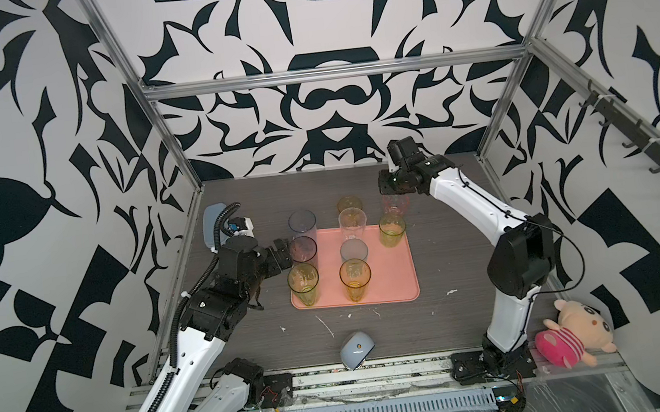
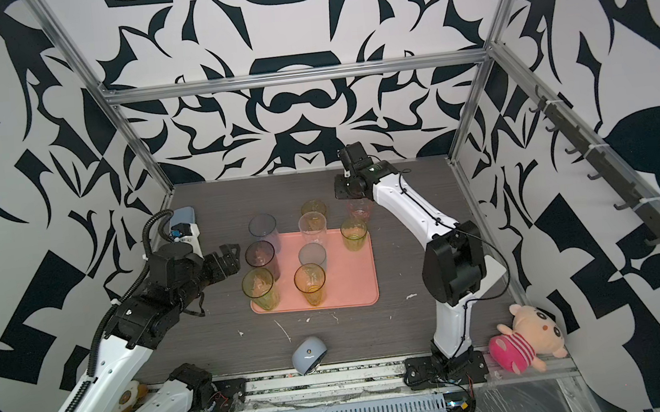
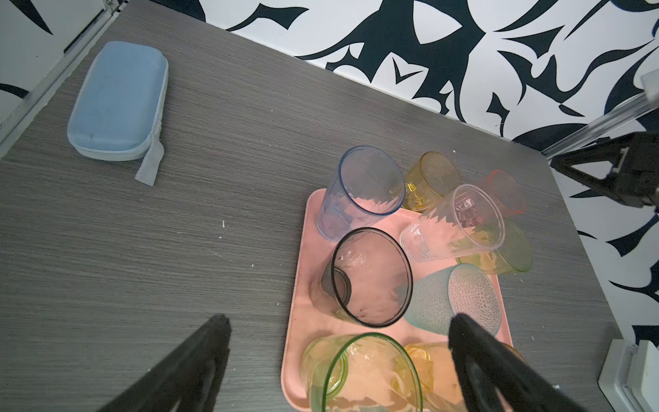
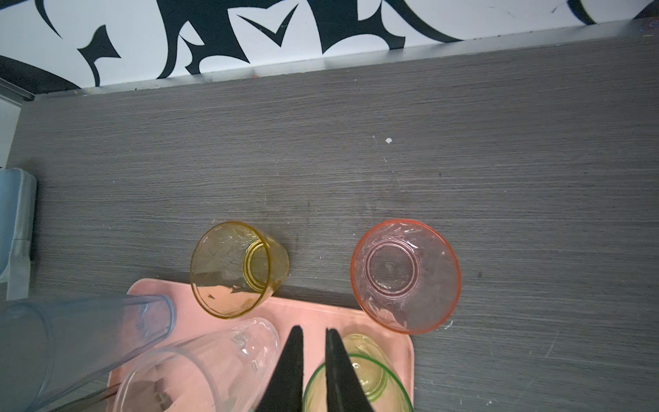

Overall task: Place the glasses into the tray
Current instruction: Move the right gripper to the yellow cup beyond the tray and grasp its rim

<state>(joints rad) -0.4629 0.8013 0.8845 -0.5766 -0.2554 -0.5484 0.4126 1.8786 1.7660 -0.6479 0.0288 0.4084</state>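
Seven see-through tumblers (image 1: 356,281) sit in the flat salmon-pink tray (image 1: 399,283); the short amber tumbler (image 1: 349,204) and the short pink tumbler (image 1: 396,204) remain outside, above it. The left tool (image 3: 340,317) is spread and the right tool (image 4: 313,330) nearly pressed together, both empty.

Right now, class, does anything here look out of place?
The short amber glass and the pink glass stand on the table, beyond the far edge of the tray. A pale-blue rounded object lies alone near the front.

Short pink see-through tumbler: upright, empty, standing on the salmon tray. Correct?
Not on the tray. The short pink see-through tumbler stands upright and empty on the grey wood-grain table, just off a corner of the flat salmon-pink tray. The right wrist view shows it.
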